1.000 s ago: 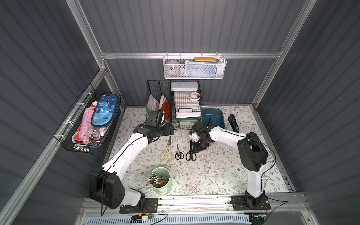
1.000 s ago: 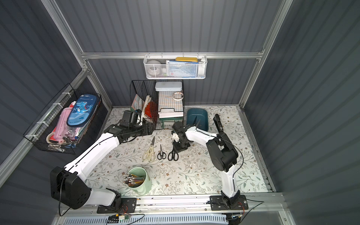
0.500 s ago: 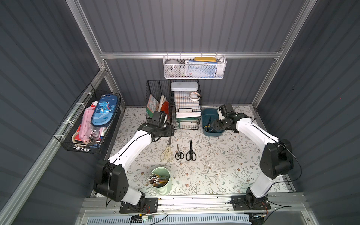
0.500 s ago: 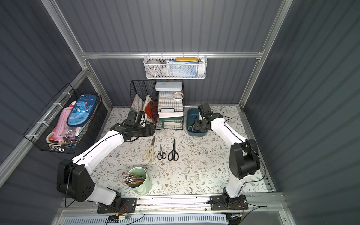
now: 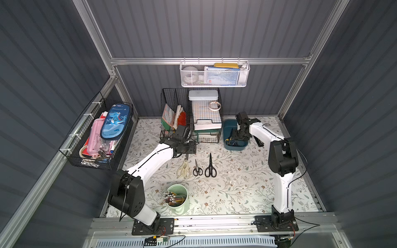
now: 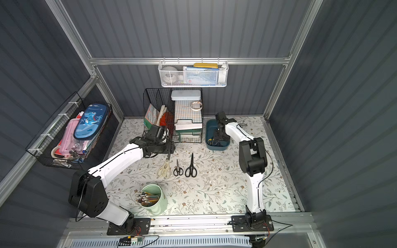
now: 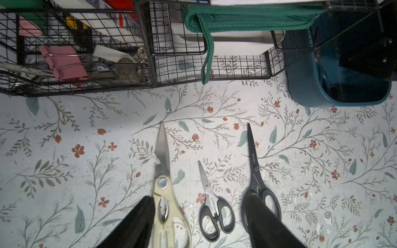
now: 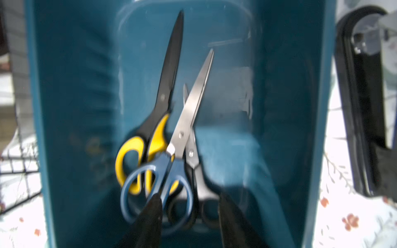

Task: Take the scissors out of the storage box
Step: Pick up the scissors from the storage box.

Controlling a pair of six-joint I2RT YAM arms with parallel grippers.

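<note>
We see the storage box (image 5: pixel 235 147) at the far right of the counter (image 5: pixel 240 184). It sits just right of the black wire organiser (image 5: pixel 165 107), and the black stapler (image 5: pixel 258 142) lies just beside its right wall. Three pairs of scissors overlap inside it, handles toward the near end: the yellow-and-black pair (image 8: pixel 154 128), the dark-blue-handled pair (image 8: pixel 171 169) across it, and a small black pair (image 8: pixel 198 178) partly underneath. The right jaws hang in the box over those handles, spread, pinching nothing. Out on the middle of the counter the cream-handled pair (image 5: pixel 183 169), another small black pair (image 5: pixel 197 170) and the long black pair (image 5: pixel 210 168) lie side by side, blades pointing far. The left jaws hover over their handles, spread and holding nothing.
</note>
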